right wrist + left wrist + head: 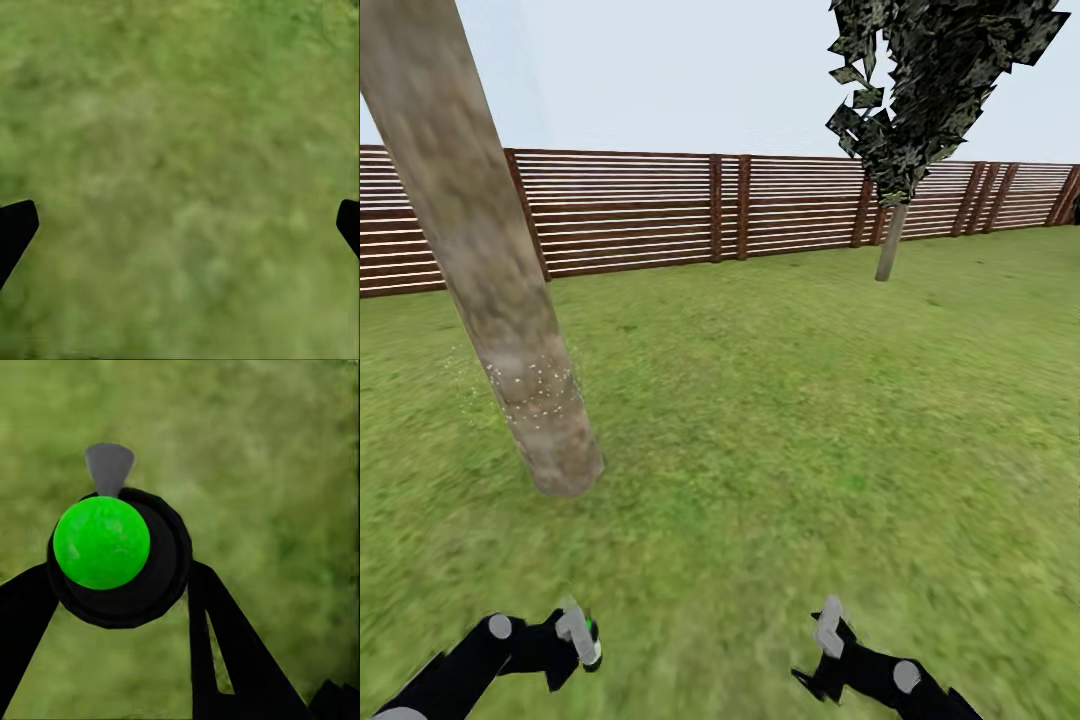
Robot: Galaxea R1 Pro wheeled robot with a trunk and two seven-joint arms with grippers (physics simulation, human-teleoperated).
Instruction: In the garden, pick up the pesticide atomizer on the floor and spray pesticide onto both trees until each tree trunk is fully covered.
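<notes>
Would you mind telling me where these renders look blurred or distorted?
Head view: the near tree trunk leans from lens distortion and the grass smears toward the bottom edge. Both wrist views: the lawn is soft, while the atomizer stays crisp.

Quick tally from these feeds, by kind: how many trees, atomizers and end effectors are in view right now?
Trees with beige-grey mottled trunks: 2, the near trunk speckled with white droplets and the far leafy tree by the fence.
Black atomizer with green round cap: 1, held in the left end effector.
End effectors: 2, counting the right end effector, open above the grass.
Total: 5
</notes>
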